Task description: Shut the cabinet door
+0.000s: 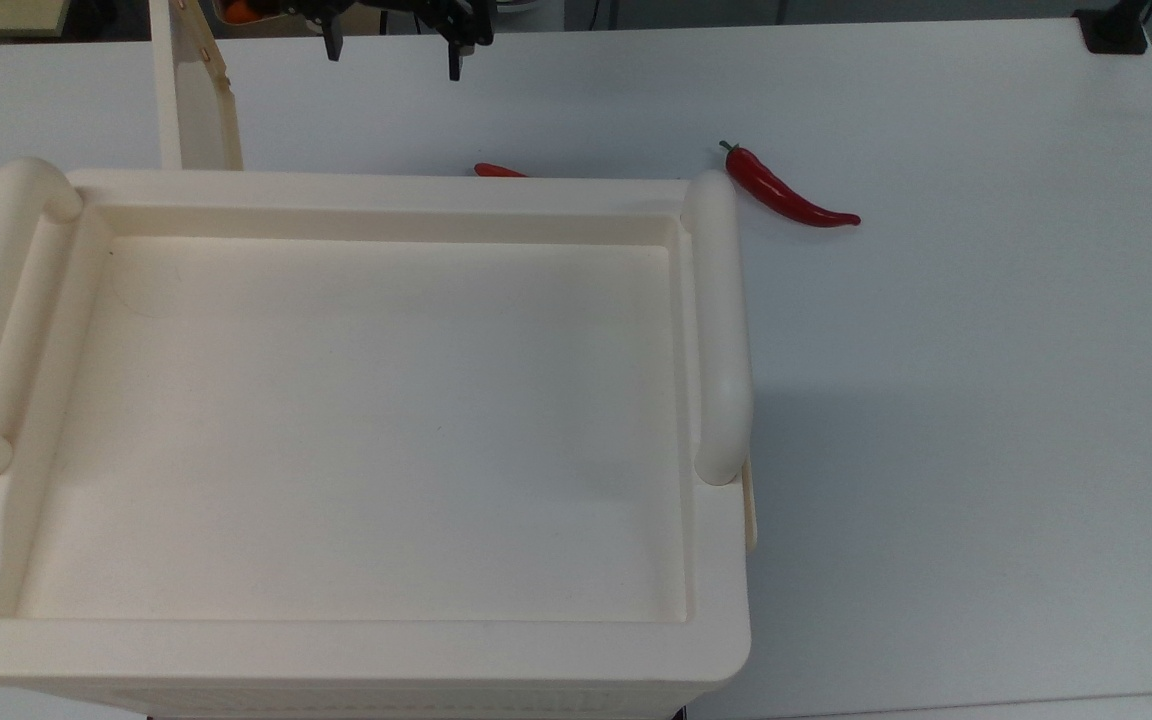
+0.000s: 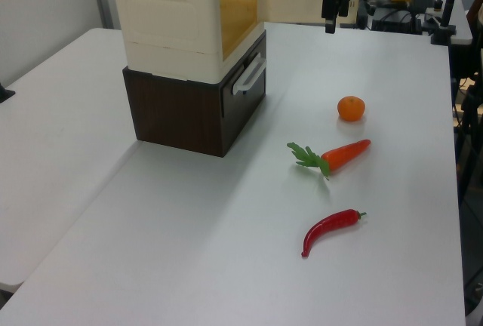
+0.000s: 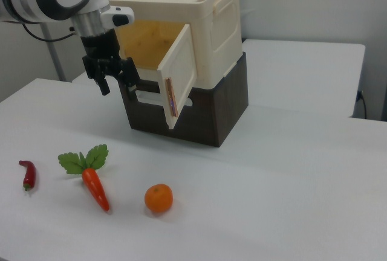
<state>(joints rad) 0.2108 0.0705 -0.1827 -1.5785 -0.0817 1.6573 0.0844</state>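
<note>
White counter (image 3: 290,176) all round, my tool (image 3: 115,75) spread and empty at nine o'clock of the open cabinet door (image 3: 179,81); I'd push its outer face squarely toward the cabinet (image 3: 205,25).

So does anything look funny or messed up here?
Only the cabinet door: it hangs wide open, so you can see inside the cabinet. The gripper hangs open beside it, holding nothing. The carrot, orange and chili lie tidy on the table.

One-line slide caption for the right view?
Open gripper hangs beside the cabinet, its cabinet door swung open; chili, carrot and orange on the table.
</note>
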